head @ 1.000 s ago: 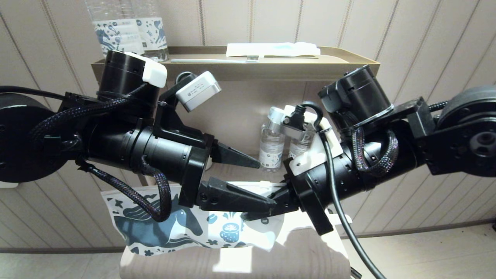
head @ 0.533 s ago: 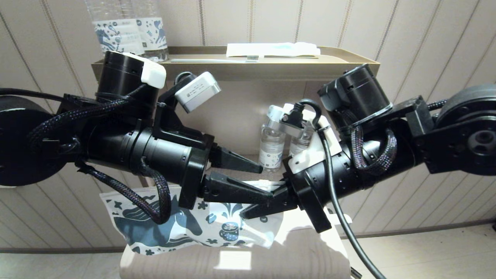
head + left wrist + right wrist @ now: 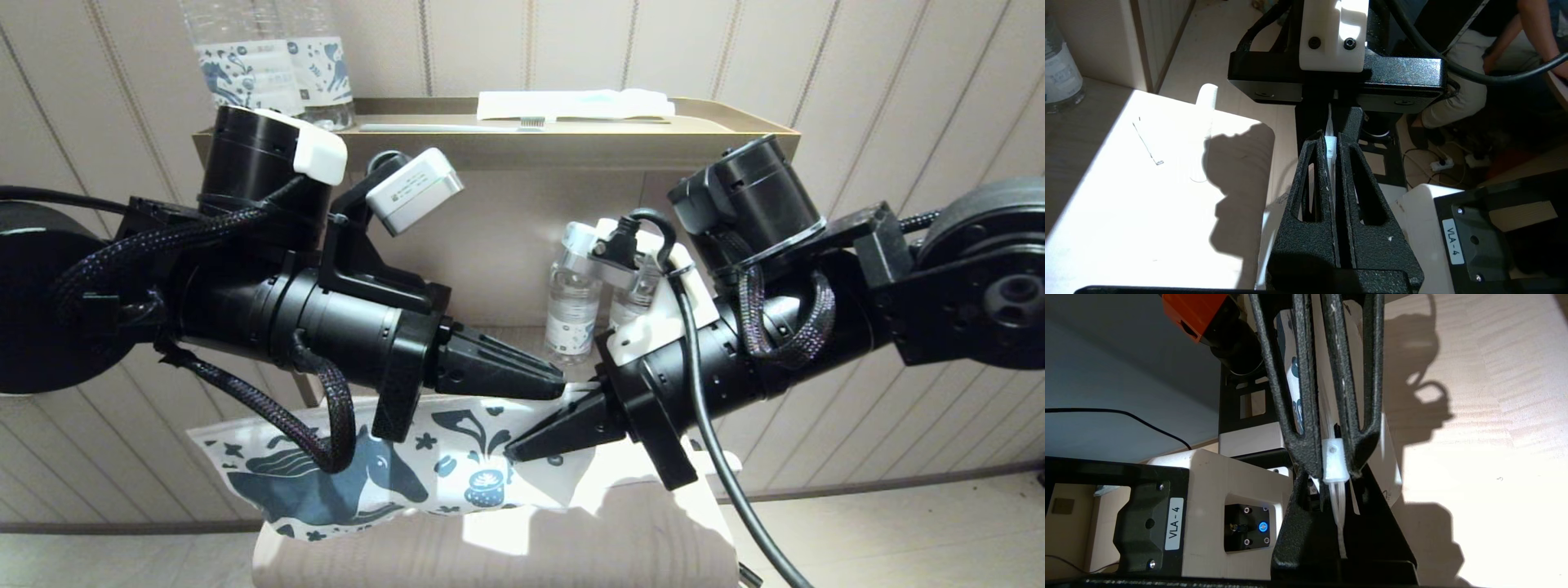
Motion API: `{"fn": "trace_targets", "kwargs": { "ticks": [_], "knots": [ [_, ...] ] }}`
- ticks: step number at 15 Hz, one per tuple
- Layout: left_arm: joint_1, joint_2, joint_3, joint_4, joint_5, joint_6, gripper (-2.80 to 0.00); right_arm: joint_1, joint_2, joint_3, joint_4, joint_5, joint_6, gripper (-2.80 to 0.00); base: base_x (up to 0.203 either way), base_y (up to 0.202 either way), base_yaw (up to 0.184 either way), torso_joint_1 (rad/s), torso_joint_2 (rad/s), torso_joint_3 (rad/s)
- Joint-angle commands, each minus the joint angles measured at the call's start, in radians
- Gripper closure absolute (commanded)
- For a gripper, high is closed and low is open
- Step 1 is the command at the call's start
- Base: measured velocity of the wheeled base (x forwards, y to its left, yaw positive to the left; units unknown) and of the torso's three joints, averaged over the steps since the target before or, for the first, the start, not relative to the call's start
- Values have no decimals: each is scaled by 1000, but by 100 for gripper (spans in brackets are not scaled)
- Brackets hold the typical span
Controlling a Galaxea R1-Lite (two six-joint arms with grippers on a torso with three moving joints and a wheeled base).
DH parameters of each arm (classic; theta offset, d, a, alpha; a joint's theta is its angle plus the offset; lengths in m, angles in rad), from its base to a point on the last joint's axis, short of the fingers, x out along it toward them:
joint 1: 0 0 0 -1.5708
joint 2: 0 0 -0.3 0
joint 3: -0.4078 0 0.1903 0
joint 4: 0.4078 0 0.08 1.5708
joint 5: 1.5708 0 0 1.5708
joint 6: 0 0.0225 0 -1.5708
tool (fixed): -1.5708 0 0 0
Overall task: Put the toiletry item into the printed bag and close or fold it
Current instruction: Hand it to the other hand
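Observation:
The printed bag (image 3: 457, 474), white with a dark blue horse, hangs above the small table between both grippers. My left gripper (image 3: 559, 382) is shut on the white slider (image 3: 1331, 149) at the bag's top edge; the slider (image 3: 1334, 459) also shows in the right wrist view. My right gripper (image 3: 513, 447) faces it tip to tip, shut on the bag's edge strip (image 3: 1337, 514). The toiletry item (image 3: 1205, 106), a slim white piece, lies on the sunlit tabletop beside the bag. Only its white end shows in the head view.
A tan tray shelf (image 3: 735, 122) at the back carries a toothbrush (image 3: 445, 127), a white packet (image 3: 571, 104) and two labelled water bottles (image 3: 269, 65). Two small bottles (image 3: 571, 314) stand behind the grippers. The table (image 3: 571, 547) lies below; a person's arm (image 3: 1506, 36) is at one side.
My left gripper has gone from wide open to shut on the bag's top edge. The bag's left end has sagged lower. The right gripper has kept its grip.

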State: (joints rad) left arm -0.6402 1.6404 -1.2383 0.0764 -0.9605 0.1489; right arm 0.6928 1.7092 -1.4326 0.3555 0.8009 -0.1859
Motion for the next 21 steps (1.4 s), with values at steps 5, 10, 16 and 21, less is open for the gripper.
{"fn": "trace_targets", "kwargs": {
  "ticks": [5, 10, 16, 21],
  "knots": [
    [1, -4, 17, 2, -4, 11, 0, -10, -13, 7, 2, 4, -1, 0, 0, 0, 0, 0, 0, 0],
    [1, -18, 40, 0, 6, 14, 0, -27, -54, 46, 0, 4, -3, 0, 0, 0, 0, 0, 0, 0],
    [6, -43, 73, 1, 11, 35, 0, -73, -135, 139, -1, 5, -12, 0, 0, 0, 0, 0, 0, 0],
    [33, -68, 108, 1, 10, 37, 0, -135, -233, 217, -1, 15, -12, 0, 0, 0, 0, 0, 0, 0]
  ]
}}
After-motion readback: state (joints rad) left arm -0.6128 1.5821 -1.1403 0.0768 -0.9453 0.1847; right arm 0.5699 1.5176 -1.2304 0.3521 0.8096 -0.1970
